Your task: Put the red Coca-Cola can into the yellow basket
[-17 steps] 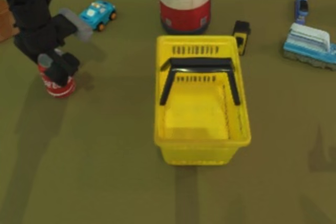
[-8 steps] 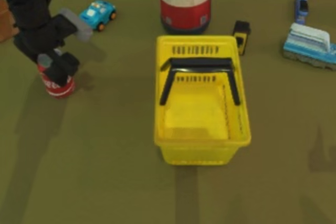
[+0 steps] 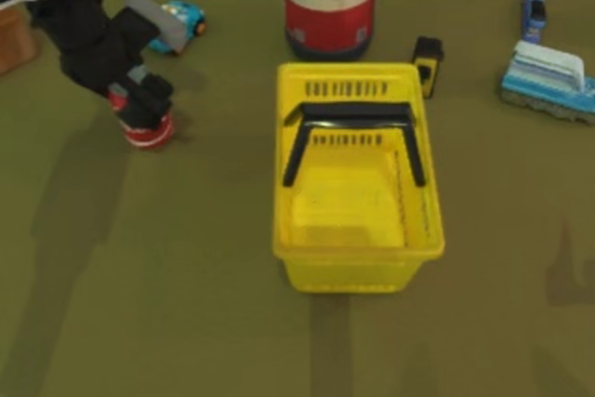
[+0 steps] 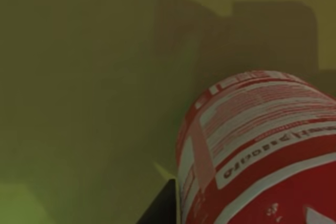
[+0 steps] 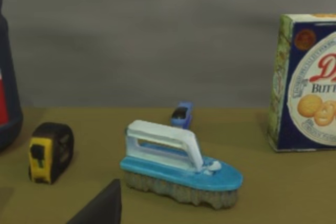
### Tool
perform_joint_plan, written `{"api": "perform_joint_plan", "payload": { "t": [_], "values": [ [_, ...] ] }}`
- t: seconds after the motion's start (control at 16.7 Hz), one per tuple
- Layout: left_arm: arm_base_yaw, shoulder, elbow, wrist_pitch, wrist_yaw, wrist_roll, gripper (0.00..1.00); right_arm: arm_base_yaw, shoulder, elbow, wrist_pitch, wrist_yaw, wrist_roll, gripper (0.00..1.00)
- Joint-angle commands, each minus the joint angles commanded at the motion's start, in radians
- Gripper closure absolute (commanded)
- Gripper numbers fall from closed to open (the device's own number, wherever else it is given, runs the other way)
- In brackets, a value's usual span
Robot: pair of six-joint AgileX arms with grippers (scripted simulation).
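The red Coca-Cola can (image 3: 149,130) hangs upright in my left gripper (image 3: 141,107), which is shut on its upper part at the table's back left. In the left wrist view the can (image 4: 262,150) fills the lower right of the frame, with one dark fingertip (image 4: 160,208) pressed to its side. The yellow basket (image 3: 358,72) stands at the table's middle, well right of the can, its black handle (image 3: 353,113) folded across the back half. It holds nothing. My right arm is outside the top view; one dark fingertip (image 5: 102,208) shows in its wrist view, set wide and holding nothing.
A big red, white and dark blue canister (image 3: 328,6) stands behind the basket. A blue toy car (image 3: 181,20) lies just behind my left arm. A tape measure (image 3: 428,62), a blue scrubbing brush (image 3: 548,81) and a small blue stapler (image 3: 534,8) sit back right. A biscuit box (image 5: 307,82) stands beyond.
My left gripper has carried the can off its spot, toward the back and to the right, closer to the basket. The basket and the other things have not moved.
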Motion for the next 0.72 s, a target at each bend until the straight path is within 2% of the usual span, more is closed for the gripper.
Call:
{"api": "perform_joint_plan", "payload": {
  "t": [0.24, 0.72],
  "values": [
    [-0.036, -0.016, -0.070, 0.322, 0.229, -0.112, 1.00, 0.000, 0.000, 0.000, 0.000, 0.000, 0.000, 0.00],
    [-0.116, -0.088, -0.287, 1.154, 0.769, -0.402, 1.00, 0.000, 0.000, 0.000, 0.000, 0.000, 0.000, 0.00]
  ]
}}
